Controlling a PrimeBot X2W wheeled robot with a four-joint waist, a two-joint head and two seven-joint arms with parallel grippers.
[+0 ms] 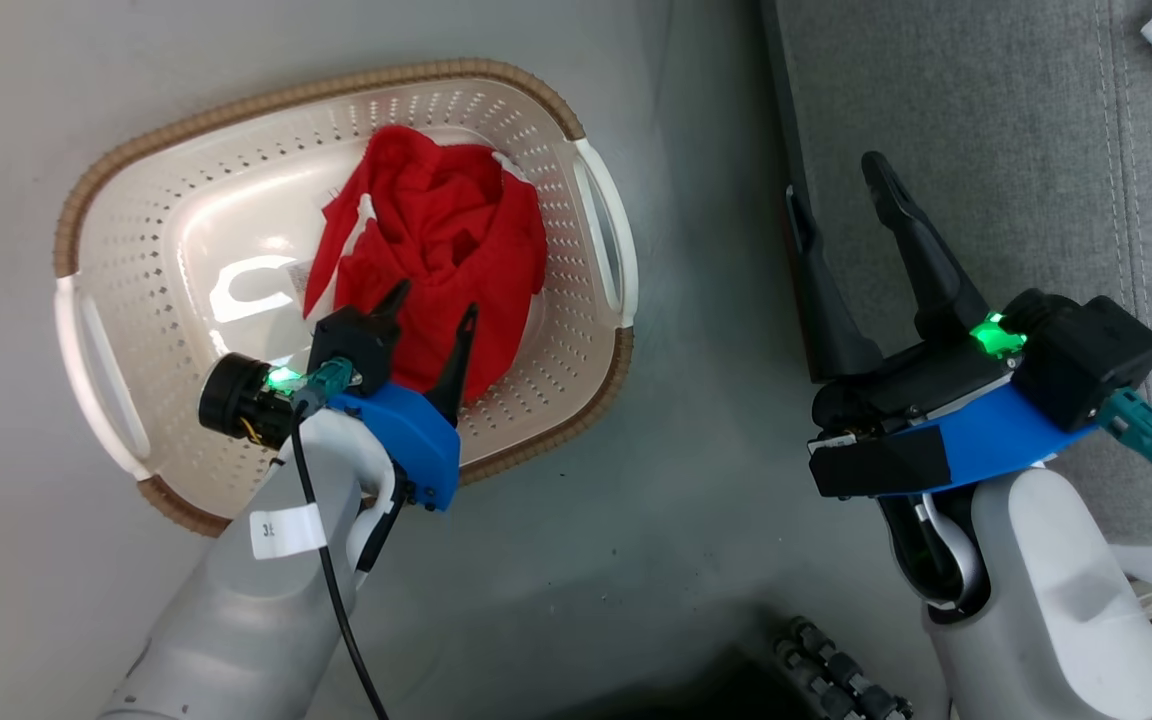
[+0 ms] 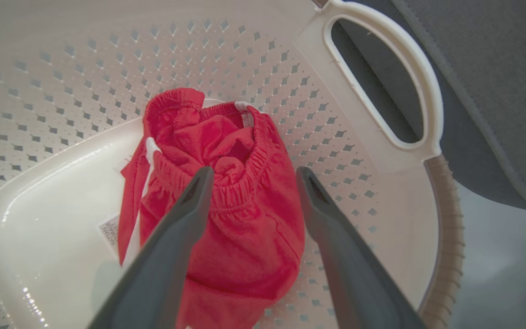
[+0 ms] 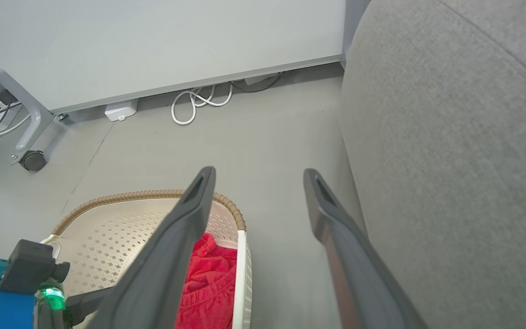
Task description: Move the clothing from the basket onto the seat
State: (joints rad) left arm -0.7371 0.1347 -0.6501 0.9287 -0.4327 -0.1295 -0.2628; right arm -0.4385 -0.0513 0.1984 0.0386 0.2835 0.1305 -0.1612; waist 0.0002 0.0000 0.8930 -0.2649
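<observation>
Right now the left end effector (image 1: pixel 436 300) is much the nearer of the two. It hangs over the basket (image 1: pixel 236 100), fingers spread and pointing straight at the bunched red garment (image 1: pixel 436 220), which lies in the basket's right half with its elastic waistband between them. Nothing is gripped yet. The heap runs near to far. The seat (image 1: pixel 986 120) lies well off to the right, where the right end effector (image 1: pixel 836 180) hovers open and empty.
</observation>
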